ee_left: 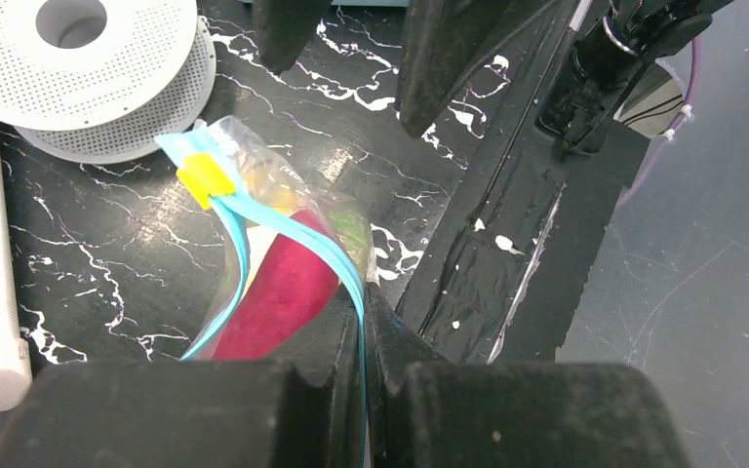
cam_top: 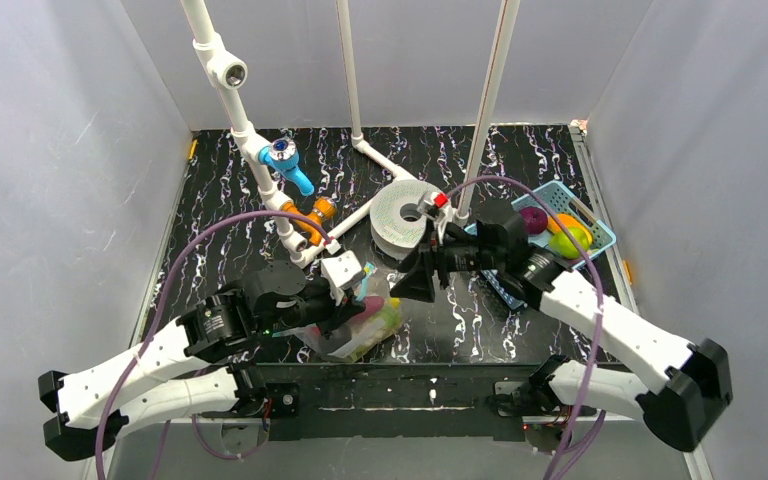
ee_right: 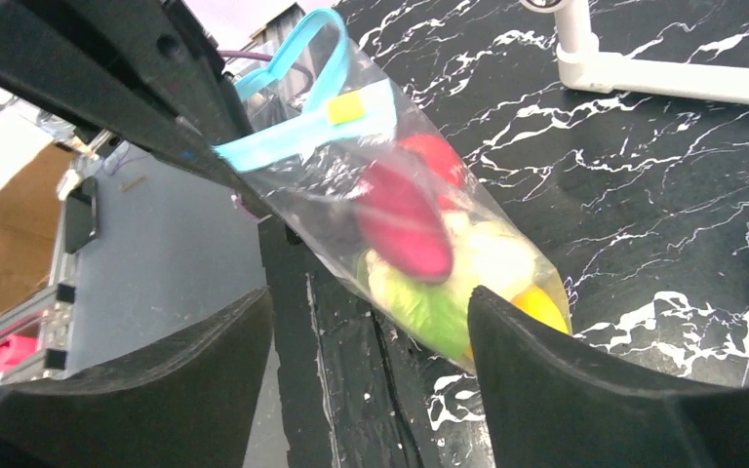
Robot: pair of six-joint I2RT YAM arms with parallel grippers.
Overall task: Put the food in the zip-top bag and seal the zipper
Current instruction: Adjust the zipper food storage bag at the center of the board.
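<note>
Tabletop (cam_top: 230, 190) black-veined, walls (cam_top: 60, 150) grey; left end effector (ee_left: 363, 307) pinches zipper (ee_left: 293, 229), right end effector (ee_right: 371, 292) gapes.

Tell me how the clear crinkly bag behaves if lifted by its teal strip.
Likely floppy: the clear crinkly zip-top bag creases. Probably bottom-heavy, since the plastic toy foods bunch at one end. The teal zipper strip gapes, so tipping could spill them.

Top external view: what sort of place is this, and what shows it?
Probably a robot test cell: plain grey walls box in a black marbled table, a white left arm and right arm are bolted at its near edge, and a white pipe rig stands at the back.
</note>
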